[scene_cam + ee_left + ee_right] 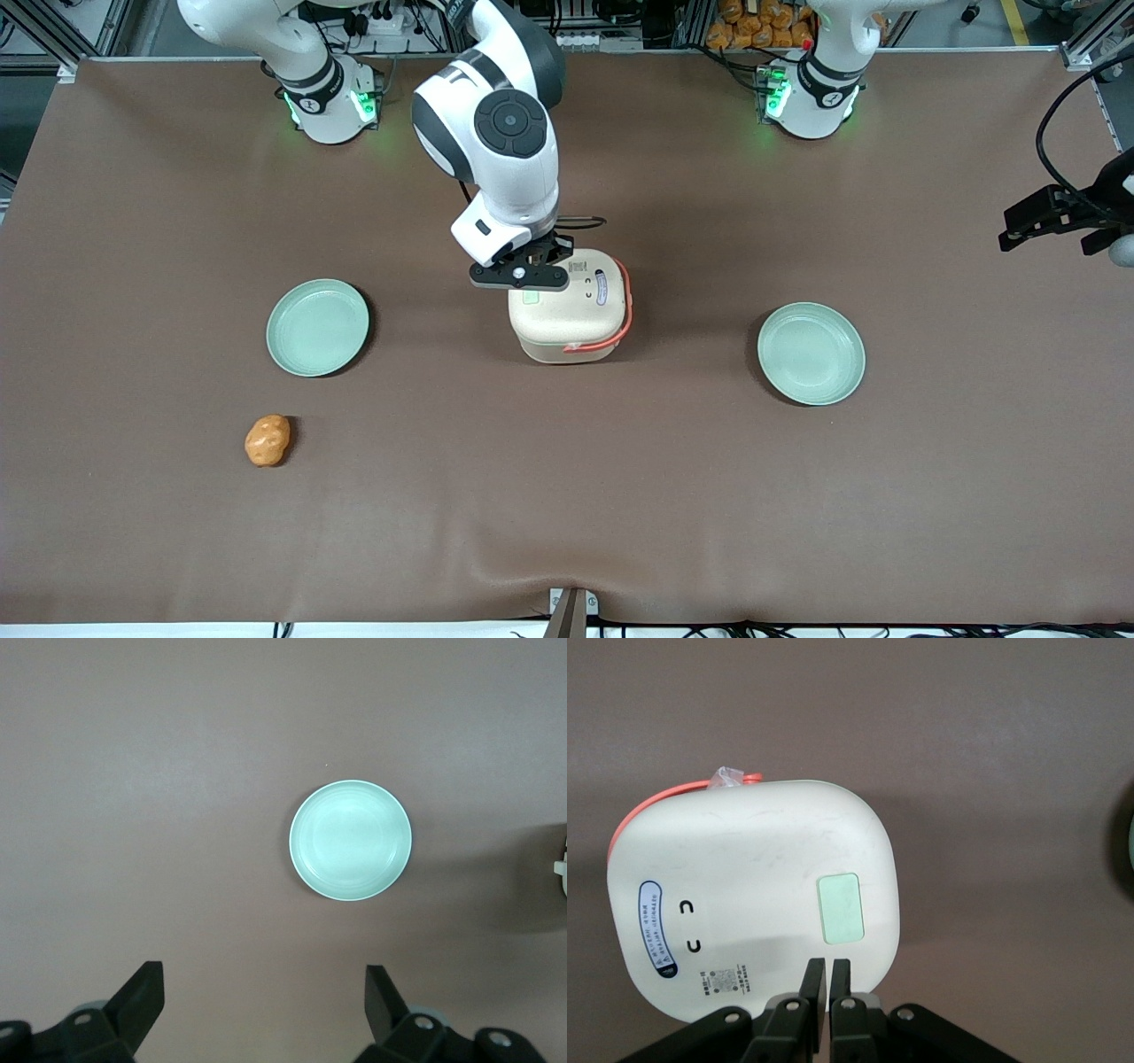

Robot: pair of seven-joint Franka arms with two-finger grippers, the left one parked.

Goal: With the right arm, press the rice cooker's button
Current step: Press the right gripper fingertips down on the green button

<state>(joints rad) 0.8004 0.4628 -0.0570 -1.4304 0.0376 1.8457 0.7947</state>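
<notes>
Nearest the front camera, an orange lump point(267, 440), toward the working arm's end of the table point(567, 514); mid-table the rice cooker point(571, 310), lid shut, between two green plates point(317, 327) point(811, 353), well apart. End effector point(529, 270) of the right arm point(505, 142) hovering above the lid's edge. From the right wrist: fingers point(812, 979) pinched narrow, holding nothing, just short of the button point(840, 908); press apparently not yet made, path unobstructed.

White right arm point(496, 168), dark grey round joint caps; black gripper point(532, 266), jaws together.
</notes>
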